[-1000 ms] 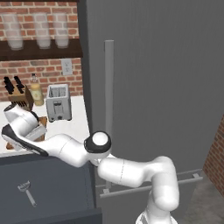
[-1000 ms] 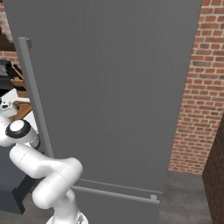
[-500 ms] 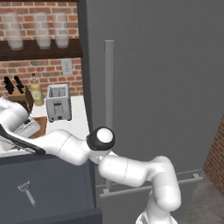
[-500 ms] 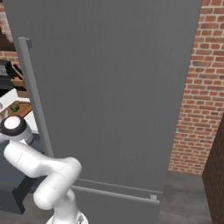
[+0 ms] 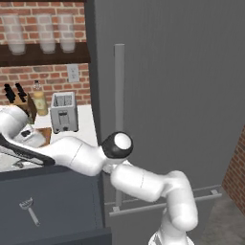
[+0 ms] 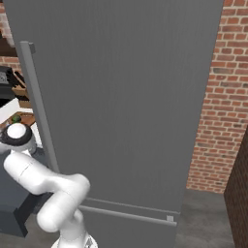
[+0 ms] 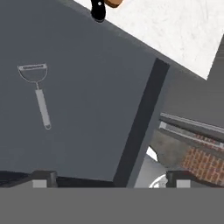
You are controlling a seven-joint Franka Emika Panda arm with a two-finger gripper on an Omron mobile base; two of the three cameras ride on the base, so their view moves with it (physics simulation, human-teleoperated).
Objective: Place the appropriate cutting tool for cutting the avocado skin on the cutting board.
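Simulated kitchen: red brick wall point(image 6: 218, 92), tall grey refrigerator point(image 6: 121, 92) with a vertical bar handle point(image 5: 119, 95), white bench point(image 5: 86, 125) left of it. On bench at back: silver toaster point(image 5: 63, 112), bottle point(image 5: 39, 100), wooden knife block point(image 5: 19, 98) with black handles. Dark shelf point(image 5: 45, 53) above, carrying three glass jars point(image 5: 48, 32). Open dark grey drawer below the bench edge, silver Y-shaped peeler point(image 7: 38, 94) lying inside it.

Brown cutting board point(image 5: 44, 135) seen on bench in front of toaster, largely hidden behind the white arm. Avocado point(image 6: 16, 118) noted as a small dark green ball on the board in right base view.

Fingers point(image 7: 111, 179) spread wide, holding nothing, tips at the bottom corners of hand view. Black knife handle point(image 7: 98, 9) spotted at top edge of hand view, beside a brown board corner; blade cut off. Well apart from the fingers. Could not tell whether the knife lay on the board.
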